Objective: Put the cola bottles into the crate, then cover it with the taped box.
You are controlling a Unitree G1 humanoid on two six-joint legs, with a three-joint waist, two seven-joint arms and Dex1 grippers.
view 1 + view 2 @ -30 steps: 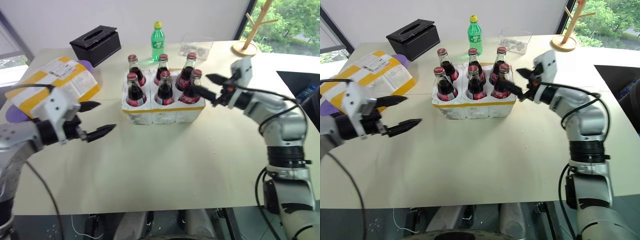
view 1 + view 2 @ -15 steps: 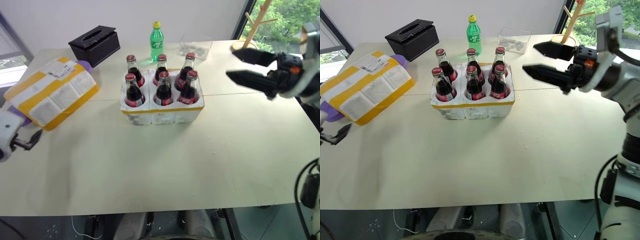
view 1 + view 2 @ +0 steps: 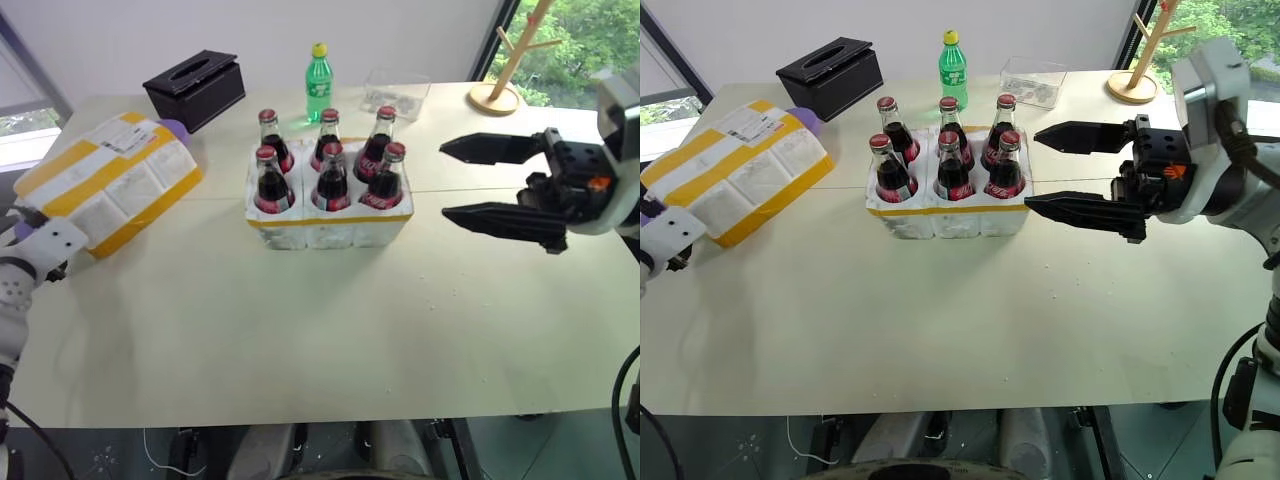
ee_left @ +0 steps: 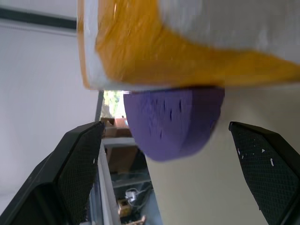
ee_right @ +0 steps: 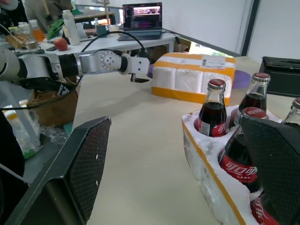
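Note:
Several cola bottles (image 3: 329,172) with red caps stand in the wells of the white crate (image 3: 330,225) at the table's middle. The taped box (image 3: 105,180) lies tilted at the left, resting on a purple thing (image 4: 176,119). My left gripper (image 4: 165,125) is open at the table's left edge, by the box's near corner, its fingers level with the box's underside (image 4: 197,51). My right gripper (image 3: 444,181) is open and empty, held above the table right of the crate, pointing at the bottles (image 5: 213,115) and apart from them.
At the table's far side stand a black tissue box (image 3: 195,88), a green bottle with a yellow cap (image 3: 318,72), a clear plastic container (image 3: 397,92) and a wooden stand (image 3: 495,95). The table's near half is bare.
My left gripper has swung out left from the crate's left to the taped box's near corner. My right gripper has drawn back and up from the bottles, still open.

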